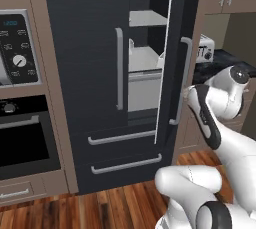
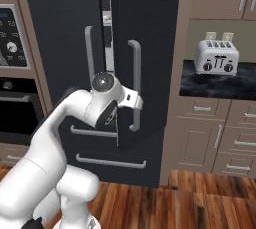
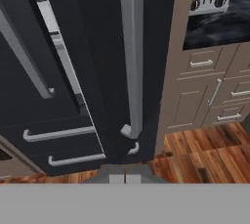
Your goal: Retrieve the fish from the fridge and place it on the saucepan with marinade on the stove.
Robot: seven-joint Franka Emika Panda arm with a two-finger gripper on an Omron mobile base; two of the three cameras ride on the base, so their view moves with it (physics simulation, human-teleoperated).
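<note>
Nearest the base, the white arm bends up over the wood floor (image 2: 200,193) and reaches toward the fridge (image 1: 85,73). The end effector (image 3: 125,179) sits at the 6 o'clock edge of the hand view, its two pale tips pressed together with no gap between them and nothing held. Just beyond them, toward 12 o'clock, hangs the lower end of the right door handle (image 3: 133,71), a long silver bar; the tips are close below it but whether they touch it cannot be told.

The fridge's right door (image 1: 172,48) stands partly ajar in the left base view, swung out edge-on, while the left door with its own handle (image 1: 119,68) is closed. Through the gap, at about 1 o'clock from the left handle, pale grey shelves (image 1: 147,19) and a white bin (image 1: 145,58) show. The fish cannot be made out in that gap. Two lower drawers (image 1: 125,150) with silver bars are closed beneath the doors.

At 9 o'clock of the fridge is the black built-in oven (image 1: 22,138) with its control panel (image 1: 17,48). Farther off at 3 o'clock, a silver toaster (image 2: 216,57) stands on the dark desk (image 2: 220,85) above brown cabinets (image 2: 210,138).
</note>
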